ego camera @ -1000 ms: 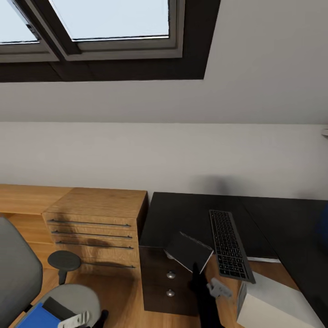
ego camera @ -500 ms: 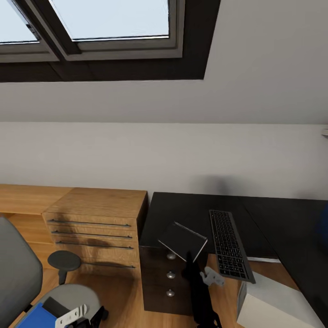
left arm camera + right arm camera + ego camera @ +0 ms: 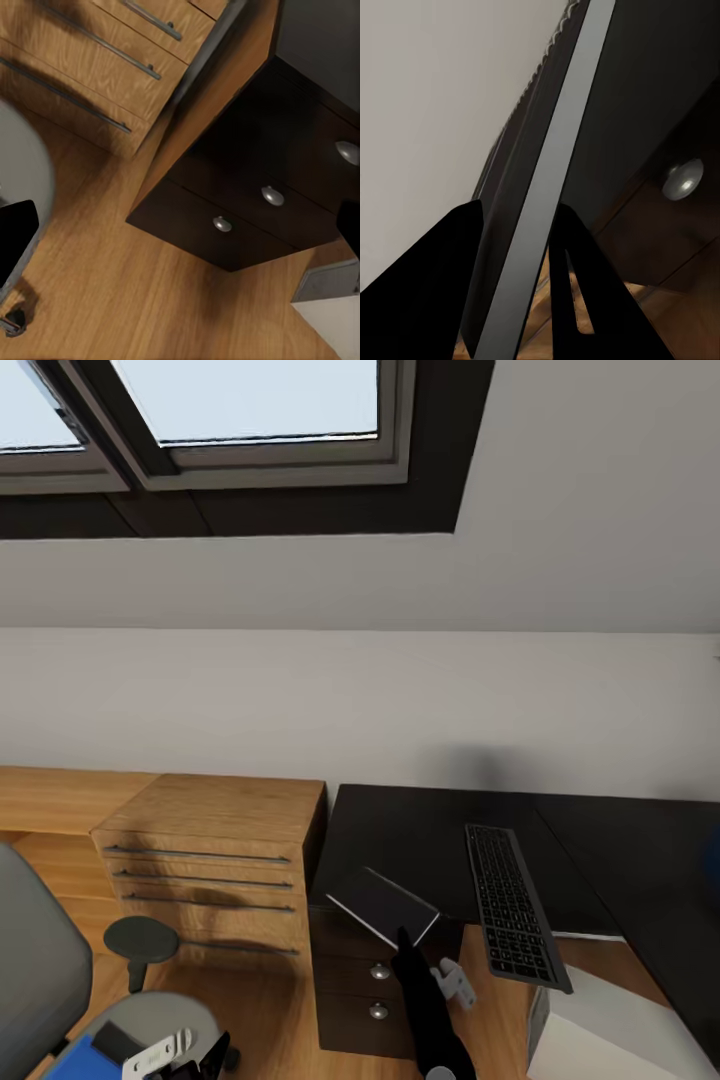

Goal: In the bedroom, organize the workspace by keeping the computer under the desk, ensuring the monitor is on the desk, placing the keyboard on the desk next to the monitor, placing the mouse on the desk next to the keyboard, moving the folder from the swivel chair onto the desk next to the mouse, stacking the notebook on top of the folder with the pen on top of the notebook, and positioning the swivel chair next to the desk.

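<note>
My right gripper [image 3: 403,940] is shut on the thin dark notebook [image 3: 385,905] and holds it tilted over the front left corner of the black desk [image 3: 420,830]. Whether the notebook touches the desk cannot be told. In the right wrist view the notebook's pale edge [image 3: 562,150] runs between my two black fingers [image 3: 435,285]. The keyboard [image 3: 512,915] lies on the desk just right of the notebook. The white computer [image 3: 610,1030] stands under the desk. The swivel chair [image 3: 35,970] is at the lower left with the blue folder [image 3: 72,1062] on its seat, and my left gripper [image 3: 205,1057] hovers beside it.
A light wooden dresser [image 3: 215,840] with bar handles stands against the desk's dark drawer unit [image 3: 365,1005], which has round silver knobs [image 3: 272,196]. Wooden floor [image 3: 135,300] lies between the chair and the drawers. A sloped wall with a window rises behind.
My right gripper has carried the notebook to the left, away from the keyboard and toward the desk's corner. The head view has shifted slightly. My left gripper has barely moved.
</note>
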Available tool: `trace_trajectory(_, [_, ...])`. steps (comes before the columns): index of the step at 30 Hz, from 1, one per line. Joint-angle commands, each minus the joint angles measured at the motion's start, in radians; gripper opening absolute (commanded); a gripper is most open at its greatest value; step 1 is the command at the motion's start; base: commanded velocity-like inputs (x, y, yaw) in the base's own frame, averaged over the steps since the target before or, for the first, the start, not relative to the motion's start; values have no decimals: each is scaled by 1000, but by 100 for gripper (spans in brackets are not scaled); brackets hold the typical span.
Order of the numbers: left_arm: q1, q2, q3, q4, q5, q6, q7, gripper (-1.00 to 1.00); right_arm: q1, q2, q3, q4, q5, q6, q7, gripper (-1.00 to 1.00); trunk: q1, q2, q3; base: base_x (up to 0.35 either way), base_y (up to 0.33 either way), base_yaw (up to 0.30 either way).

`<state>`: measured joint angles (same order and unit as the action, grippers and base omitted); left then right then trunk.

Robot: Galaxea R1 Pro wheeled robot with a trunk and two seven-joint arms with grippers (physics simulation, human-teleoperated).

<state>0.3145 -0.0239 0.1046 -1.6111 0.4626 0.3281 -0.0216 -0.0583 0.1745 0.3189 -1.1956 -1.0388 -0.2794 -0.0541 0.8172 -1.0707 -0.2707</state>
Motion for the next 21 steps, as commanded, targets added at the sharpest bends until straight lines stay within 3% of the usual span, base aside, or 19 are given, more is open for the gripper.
trace_trajectory(1, [0, -1, 3, -1, 9, 7, -2, 100, -1, 0, 2, -1, -7, -4, -4, -100, 1, -1, -1, 159, 106, 0])
trace_trajectory(6, [0, 0, 5, -1, 10, 8, -3, 100, -1, 0, 4, -4, -12, -2, 7, -100, 1, -1, -1, 69, 44, 0])
trace_trajectory(8, [0, 1, 7, -2, 10, 8, -3, 100, -1, 0, 6, 0, -13, -1, 40, -100, 1, -1, -1, 177, 65, 0])
trace_trajectory(21, [0, 1, 3, -2, 9, 12, -4, 100, 0, 0, 15, 3, -9, -2, 51, -100, 1, -1, -1, 171, 10, 0])
